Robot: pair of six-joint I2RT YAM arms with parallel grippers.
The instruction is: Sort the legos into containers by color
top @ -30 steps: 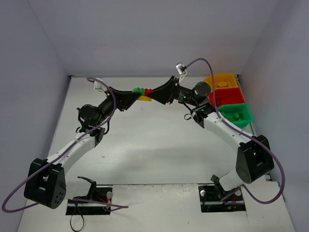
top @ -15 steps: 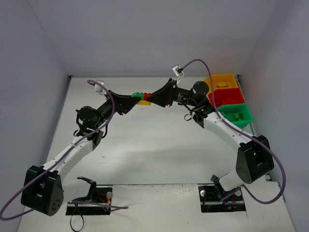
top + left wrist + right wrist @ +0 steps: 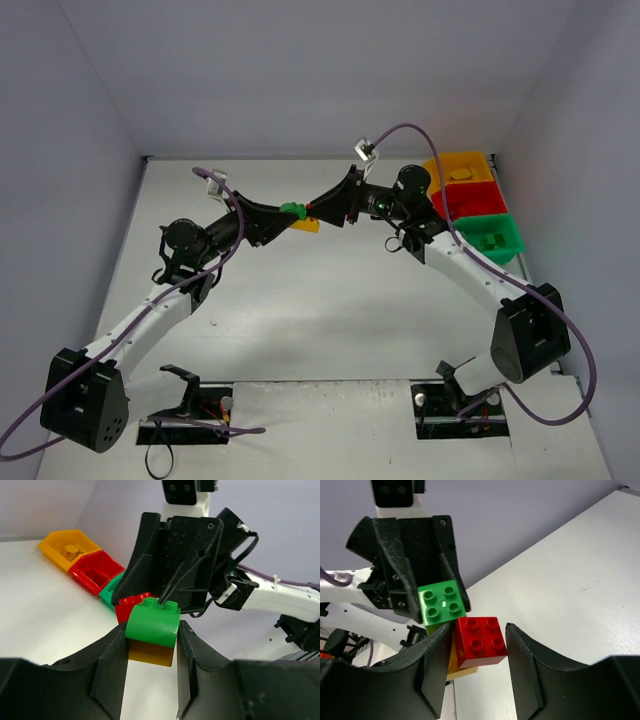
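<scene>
Seen from above, the 2 arms meet over the far middle of the worktop (image 3: 300, 330), the left gripper (image 3: 284, 212) and right gripper (image 3: 318, 208) tip to tip, with a green speck and a yellow wedge between them. Only a small edge of the red brick can be made out there.

The left wrist camera shows more. The green brick (image 3: 152, 626) is pinched between the left fingers (image 3: 112, 665), which are closed to its width. A yellow brick (image 3: 151, 652) sits directly under it, and the red brick (image 3: 131, 611) peeks out behind, inside the other gripper.

The right wrist camera shows the red brick's 4 studs, with the right fingers (image 3: 522, 665) opening at both of its sides. The green brick touches its corner, and the yellow one lies beneath both. All 3 are held clear of the surface.

The 3 bins line the right edge toward the far right corner: yellow bin (image 3: 462, 160) farthest, red bin (image 3: 472, 200) in the middle, green bin (image 3: 492, 240) nearest. Each touches the next, and pieces lie in the yellow and green ones.
</scene>
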